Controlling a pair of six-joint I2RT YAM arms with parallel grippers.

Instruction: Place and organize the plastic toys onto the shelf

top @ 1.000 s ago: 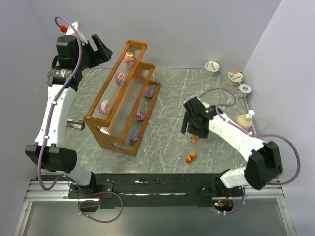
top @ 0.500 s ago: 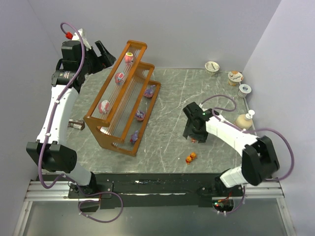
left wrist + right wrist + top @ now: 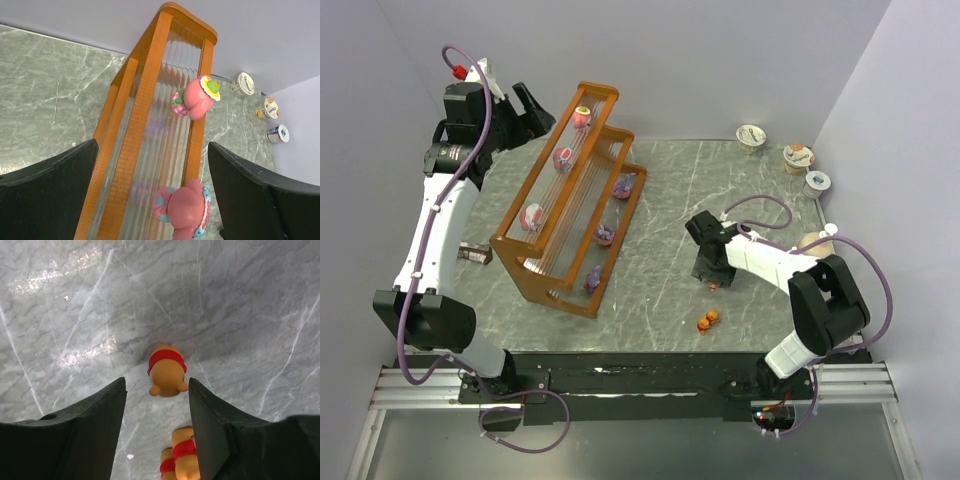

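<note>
While the left gripper (image 3: 152,145) hangs spread wide over the shelf (image 3: 148,75), the right gripper (image 3: 156,384) straddles an orange toy (image 3: 166,367), jaws apart.

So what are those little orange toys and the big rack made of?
The orange toys look like smooth, slightly shiny plastic: they have rounded moulded shapes and even colour. The rack has a frame that looks like varnished wood, orange-brown with faint grain. Its ribbed see-through slats may be clear plastic, but that's hard to tell.

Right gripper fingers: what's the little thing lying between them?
One orange toy with a red band lies on the table between the right gripper's fingers, touching neither; the right wrist view shows it.
</note>
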